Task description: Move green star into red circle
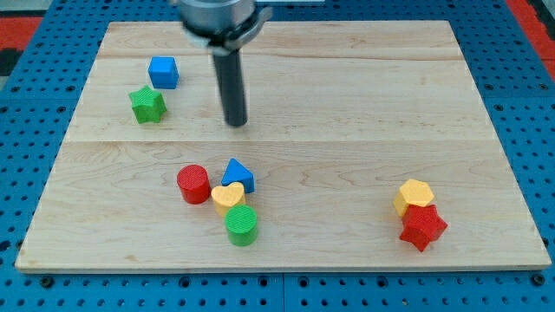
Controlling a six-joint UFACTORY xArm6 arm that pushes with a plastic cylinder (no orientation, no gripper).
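Wooden board (347, 104): lies on a pegboard surface (26, 113) that borders it on all sides.

Upper left group: blue cube (163, 72) above green star (147, 105), just beside it, slightly to its right.

Rod: its tip (235, 124) stands right of the green star, apart from it, above the centre group.

Centre-bottom group: red circle (193, 184) at left; blue triangle (238, 175) to its right; yellow heart (228, 197) below the triangle, touching it; green cylinder (242, 225) below the heart, touching it.

Lower right group: yellow hexagon (414, 196) above red star (422, 226), the two touching. Well apart from the centre group.
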